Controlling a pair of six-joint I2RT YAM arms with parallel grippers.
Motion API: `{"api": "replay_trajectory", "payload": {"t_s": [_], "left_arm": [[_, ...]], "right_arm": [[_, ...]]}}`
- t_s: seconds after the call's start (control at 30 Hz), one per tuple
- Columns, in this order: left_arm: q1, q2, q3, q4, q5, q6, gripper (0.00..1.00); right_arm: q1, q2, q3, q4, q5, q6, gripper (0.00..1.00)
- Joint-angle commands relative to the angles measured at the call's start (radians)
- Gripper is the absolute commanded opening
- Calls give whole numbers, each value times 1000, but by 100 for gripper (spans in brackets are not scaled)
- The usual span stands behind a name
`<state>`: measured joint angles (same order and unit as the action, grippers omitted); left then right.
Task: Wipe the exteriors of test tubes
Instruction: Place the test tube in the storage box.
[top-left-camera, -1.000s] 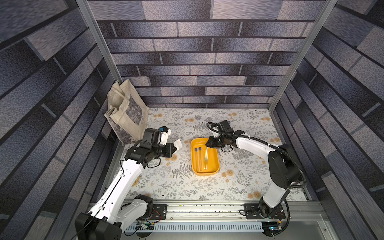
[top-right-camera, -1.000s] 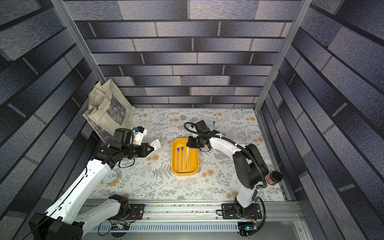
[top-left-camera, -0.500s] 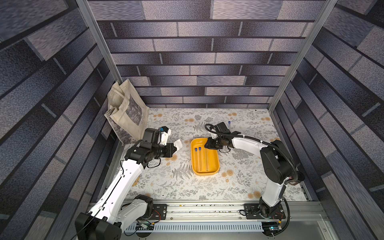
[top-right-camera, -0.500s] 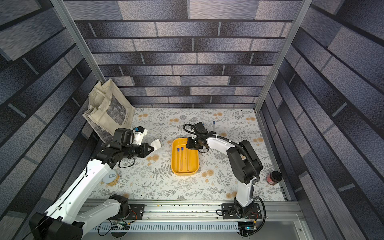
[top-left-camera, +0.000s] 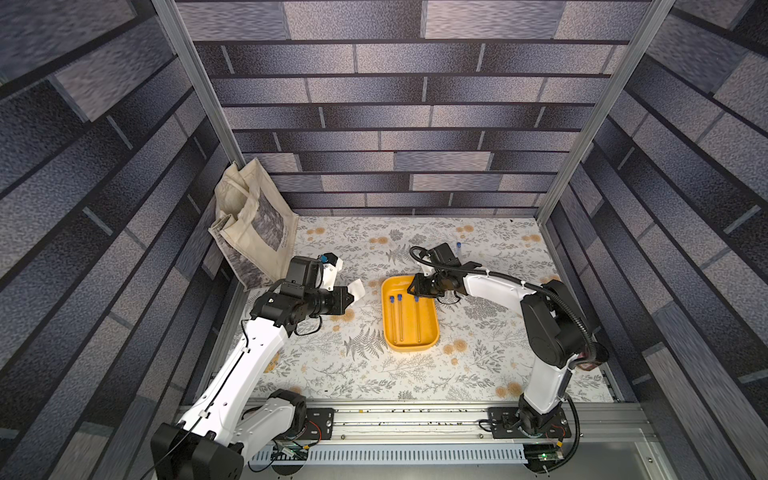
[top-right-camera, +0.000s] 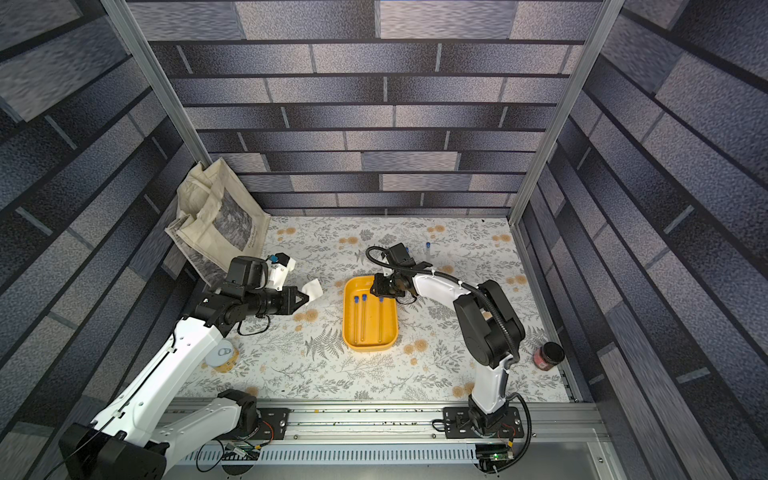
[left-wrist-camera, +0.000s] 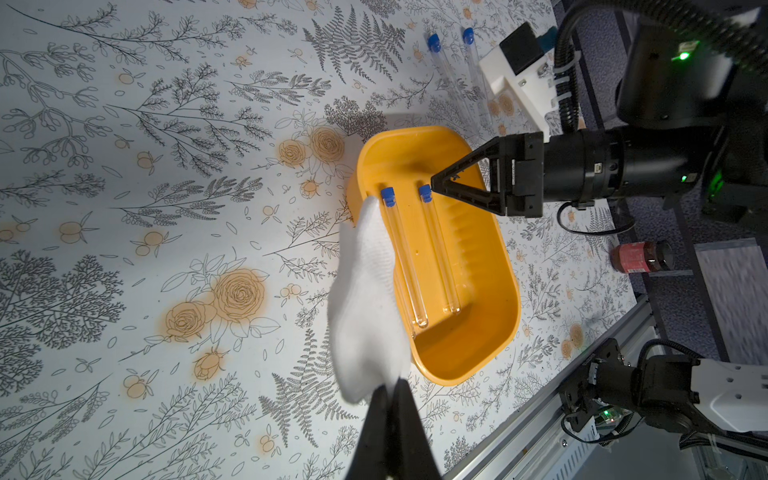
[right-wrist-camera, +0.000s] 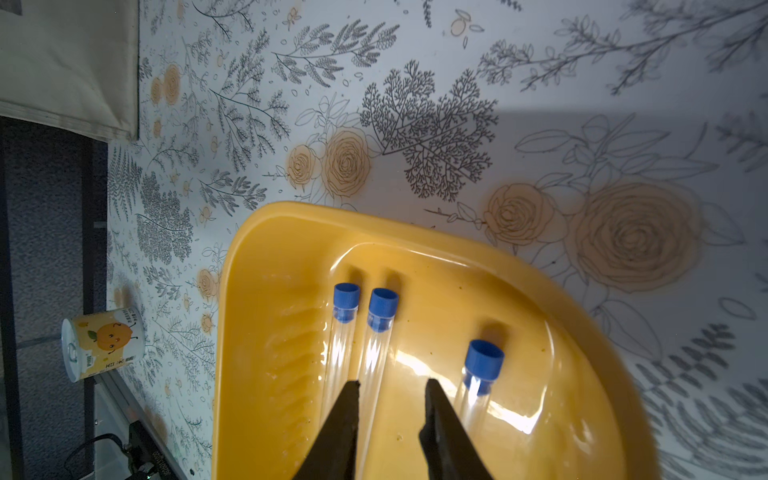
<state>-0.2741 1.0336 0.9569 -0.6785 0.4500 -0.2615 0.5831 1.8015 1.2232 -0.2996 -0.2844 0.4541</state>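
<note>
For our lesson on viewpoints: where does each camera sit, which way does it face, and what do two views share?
Both top views: high at the front, looking down on both arms, left gripper, right gripper, yellow tray.
Left wrist: on the left arm, facing the tray; left gripper shut on white cloth.
Right wrist: on the right arm, looking down into the tray; right gripper open.
Shared: both wrist views show the test tubes.

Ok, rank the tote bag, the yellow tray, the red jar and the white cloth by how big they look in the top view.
In a top view, largest first:
1. tote bag, clearly the biggest.
2. yellow tray.
3. red jar and white cloth: too alike to rank.
</note>
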Motion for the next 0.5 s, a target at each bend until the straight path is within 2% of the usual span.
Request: {"api": "replay_trajectory", "payload": {"t_s": [0.0,0.03,0.13,0.27,0.33,0.47], "left_arm": [[-8,8,-10,-7,23,28,4],[-10,9,-9,-8,21,28,3],[-16,13,-9,-7,19,28,4],[-22,19,-6,-5,17,27,3],[-24,19,-6,-4,17,28,3],[-26,22,-4,-8,17,30,3]], "right_arm": [[3,-126,58,-125,104,-92,42],[-2,-143,71,-160,141,-121,50],[-46,-174,104,-236,237,-186,66],[-160,-149,169,-299,265,-206,99],[-199,-112,222,-338,298,-223,100],[-236,4,365,-404,461,-262,100]]}}
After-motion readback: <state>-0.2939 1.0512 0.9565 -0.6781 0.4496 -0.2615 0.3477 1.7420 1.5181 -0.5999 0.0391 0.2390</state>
